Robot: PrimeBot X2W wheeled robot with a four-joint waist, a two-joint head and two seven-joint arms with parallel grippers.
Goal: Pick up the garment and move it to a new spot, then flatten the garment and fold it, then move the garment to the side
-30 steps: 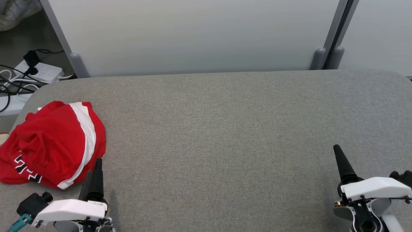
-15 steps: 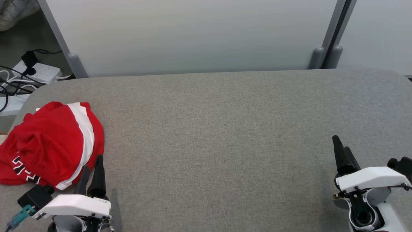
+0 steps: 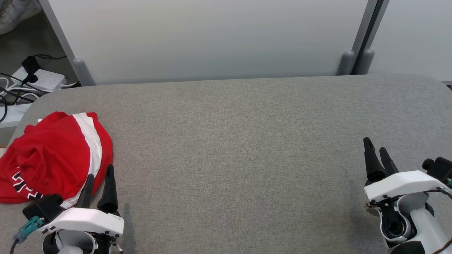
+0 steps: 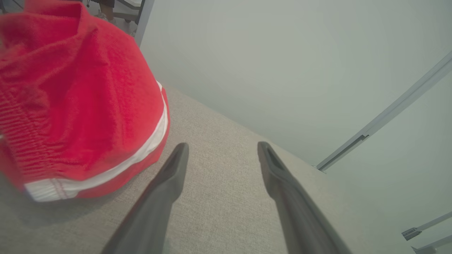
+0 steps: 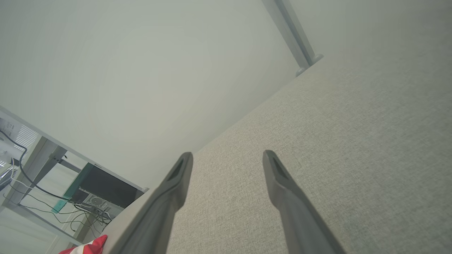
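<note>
The jaws of the left gripper (image 3: 100,171) are standing spread wide and pinching nothing, with bare grey cloth showing between the two dark fingers (image 4: 166,183). They are hovering just beside the red garment (image 3: 53,155), at its near right edge. The left wrist view is showing a narrow strip of surface between the nearer finger and the white-striped hem, so the two are lying apart.

The jaws of the right gripper (image 3: 375,144) are likewise gaping open and empty. That gripper is sitting well apart from the garment, far off to its right.

The garment is lying in a crumpled heap on the grey fabric-covered bench (image 3: 229,158). A white stripe is running over its right side, and black-and-white lettering is showing at its near left edge. Its left part is reaching the bench's left rim.

Beyond the garment, a pale partition panel (image 3: 212,38) is rising behind the bench. Past the garment's far left side, a white power strip (image 3: 44,78) with dark cables (image 3: 10,95) is lying on the floor.
</note>
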